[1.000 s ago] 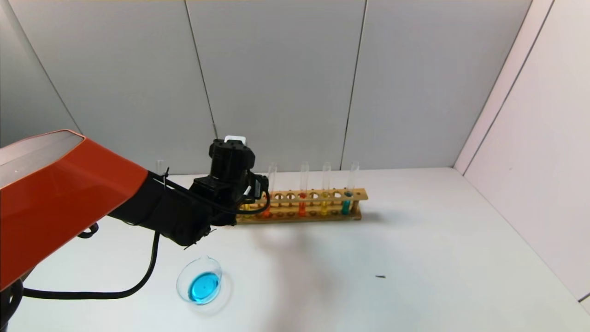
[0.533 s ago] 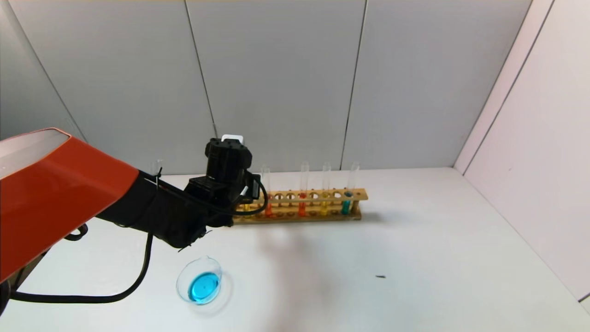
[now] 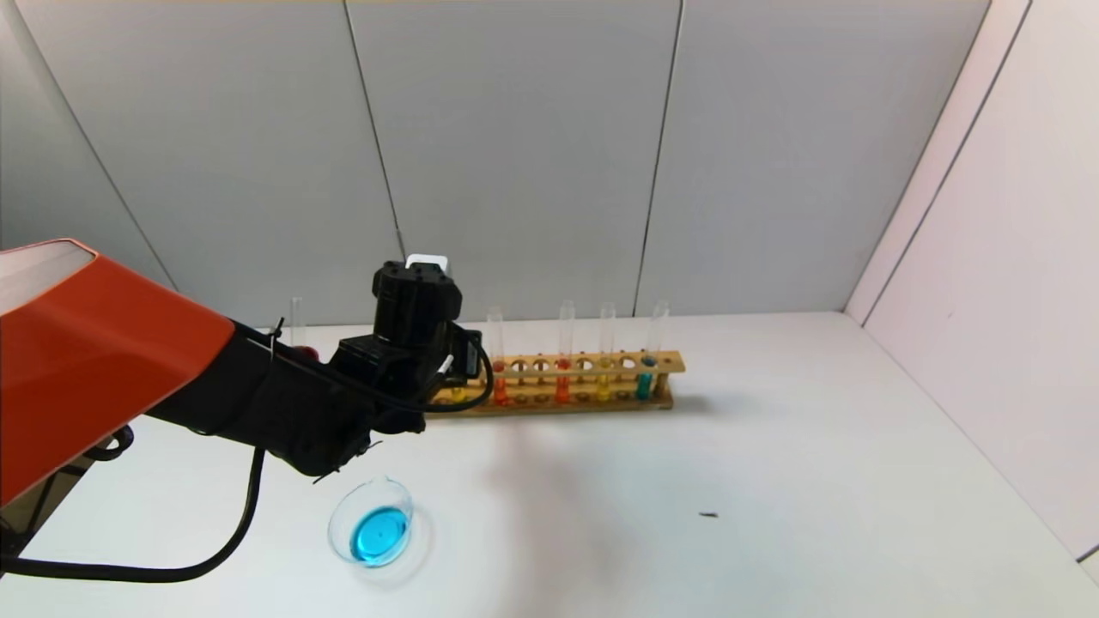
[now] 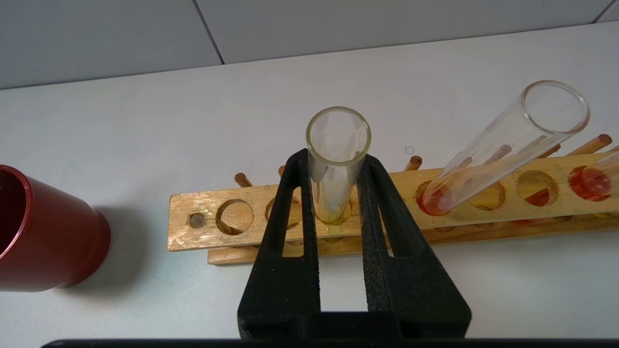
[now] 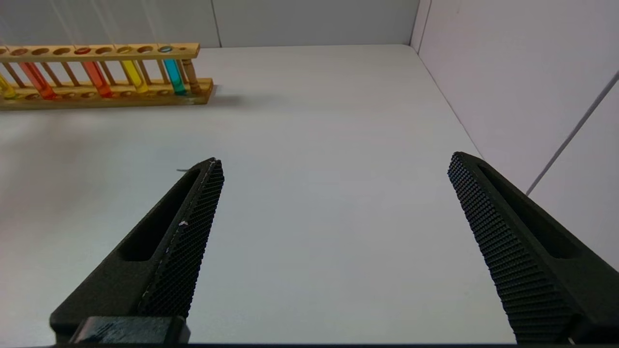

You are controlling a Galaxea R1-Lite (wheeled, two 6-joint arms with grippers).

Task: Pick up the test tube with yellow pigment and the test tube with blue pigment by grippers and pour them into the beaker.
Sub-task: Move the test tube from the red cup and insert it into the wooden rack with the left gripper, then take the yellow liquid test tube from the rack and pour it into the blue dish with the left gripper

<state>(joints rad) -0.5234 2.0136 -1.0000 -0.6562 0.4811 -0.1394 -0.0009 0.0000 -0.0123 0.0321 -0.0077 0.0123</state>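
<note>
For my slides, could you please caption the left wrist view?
Left gripper closed on a test tube with yellow pigment standing in the wooden rack.

The rack [image 4: 387, 203] is pale varnished wood. Its tubes [image 4: 503, 145] are clear glossy glass. The left gripper [image 4: 337, 193] pads look matt, rough black

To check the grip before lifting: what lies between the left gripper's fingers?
In the left wrist view, the test tube with yellow pigment stands between the fingers of the left gripper, its foot in the wooden rack; both fingers lie against it.
</note>
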